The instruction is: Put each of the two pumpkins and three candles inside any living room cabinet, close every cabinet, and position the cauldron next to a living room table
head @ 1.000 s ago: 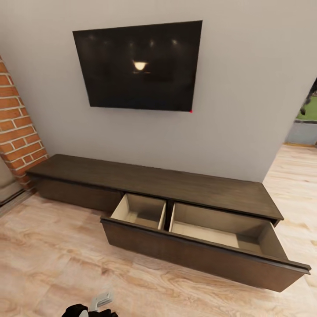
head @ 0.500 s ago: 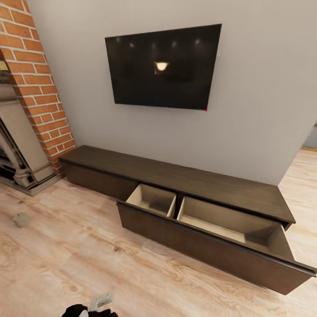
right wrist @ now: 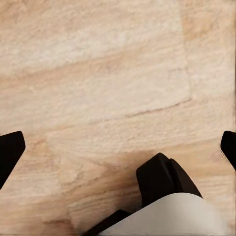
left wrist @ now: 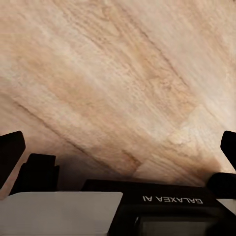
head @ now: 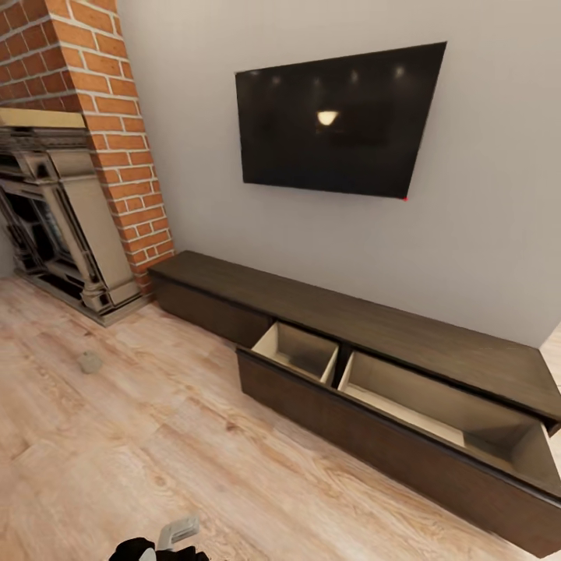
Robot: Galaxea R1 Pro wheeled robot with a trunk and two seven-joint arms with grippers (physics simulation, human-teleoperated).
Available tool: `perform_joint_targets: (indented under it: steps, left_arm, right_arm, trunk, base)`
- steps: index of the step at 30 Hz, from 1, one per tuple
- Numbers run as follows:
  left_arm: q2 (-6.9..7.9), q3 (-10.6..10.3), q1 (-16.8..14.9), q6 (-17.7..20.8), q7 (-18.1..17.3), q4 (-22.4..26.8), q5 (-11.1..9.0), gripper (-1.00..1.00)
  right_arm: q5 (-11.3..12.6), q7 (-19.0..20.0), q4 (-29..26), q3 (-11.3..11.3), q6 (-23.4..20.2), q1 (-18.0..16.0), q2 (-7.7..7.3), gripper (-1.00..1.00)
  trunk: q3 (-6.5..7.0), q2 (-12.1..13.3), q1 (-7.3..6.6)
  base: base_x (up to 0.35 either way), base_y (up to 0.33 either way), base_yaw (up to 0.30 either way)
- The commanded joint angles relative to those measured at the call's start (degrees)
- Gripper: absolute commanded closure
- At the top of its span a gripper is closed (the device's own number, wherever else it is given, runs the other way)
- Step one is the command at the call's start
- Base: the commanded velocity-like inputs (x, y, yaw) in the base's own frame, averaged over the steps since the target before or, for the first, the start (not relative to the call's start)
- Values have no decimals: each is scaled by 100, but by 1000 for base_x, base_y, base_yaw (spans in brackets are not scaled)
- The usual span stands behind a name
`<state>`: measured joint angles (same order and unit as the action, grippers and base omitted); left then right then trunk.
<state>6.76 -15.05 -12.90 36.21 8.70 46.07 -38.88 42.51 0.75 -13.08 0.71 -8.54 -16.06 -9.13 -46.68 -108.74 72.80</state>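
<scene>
The long low dark brown cabinet (head: 351, 319) stands against the grey wall in the head view. Its wide drawer (head: 366, 425) is pulled out, and both pale compartments show nothing inside. A small pale stubby candle (head: 89, 361) lies on the wood floor in front of the fireplace, far left of the drawer. In the left wrist view my left gripper (left wrist: 118, 147) is open over bare floor, its fingertips (left wrist: 11, 150) at the picture's edges. My right gripper (right wrist: 118, 147) is open the same way above the floor, with nothing between its fingertips (right wrist: 10, 150).
A black TV (head: 339, 121) hangs on the wall above the cabinet. A brick chimney (head: 117, 125) and a dark stone fireplace (head: 54, 218) stand at the left. Wood floor (head: 156, 452) stretches between me and the cabinet. A part of my own body (head: 160, 545) shows at the bottom edge.
The camera has turned left, so the cabinet and TV slid right in the picture. The fireplace and the candle on the floor came into view. Nothing in the room moved.
</scene>
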Motion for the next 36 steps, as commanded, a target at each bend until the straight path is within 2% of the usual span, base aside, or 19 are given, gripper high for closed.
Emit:
perform_joint_targets:
  steps: [1,5,11,21,27,30,36]
  left_arm:
    - [9,-26,-4,9,52,7,-59,-100]
    - [5,-24,-3,9,161,7,-59,-100]
    - [-39,-30,-9,1,753,-8,-93,-100]
    - [-36,-33,-11,-120,825,-26,-100,-100]
    - [-37,-33,-10,-138,826,-35,-102,-100]
    - [-35,-33,-11,-139,826,-28,-102,-100]
    - [-43,-33,-9,-140,826,-8,-110,-100]
  right_arm:
    - [20,-26,-9,-46,-25,3,-2,-100]
    - [20,-71,-7,-190,-25,3,-1,-100]
    - [12,-72,-10,-243,-25,6,-1,-100]
    - [11,12,-18,-261,-7,-2,-5,-100]
    - [11,2,-19,-505,-3,-2,-1,-100]
    - [11,-10,-19,-550,0,-2,-1,-100]
    - [11,-52,-19,-722,74,-2,-1,-100]
  trunk:
    - [10,39,-23]
    - [63,200,-111]
    - [135,440,-243]
    - [283,841,-463]
    - [390,1082,-594]
    - [443,1202,-660]
    - [443,1202,-660]
  base:
    - [-1,-1,279]
    - [0,0,264]
    - [0,0,239]
    - [0,0,111]
    - [0,0,45]
    - [0,0,217]
    - [0,0,270]
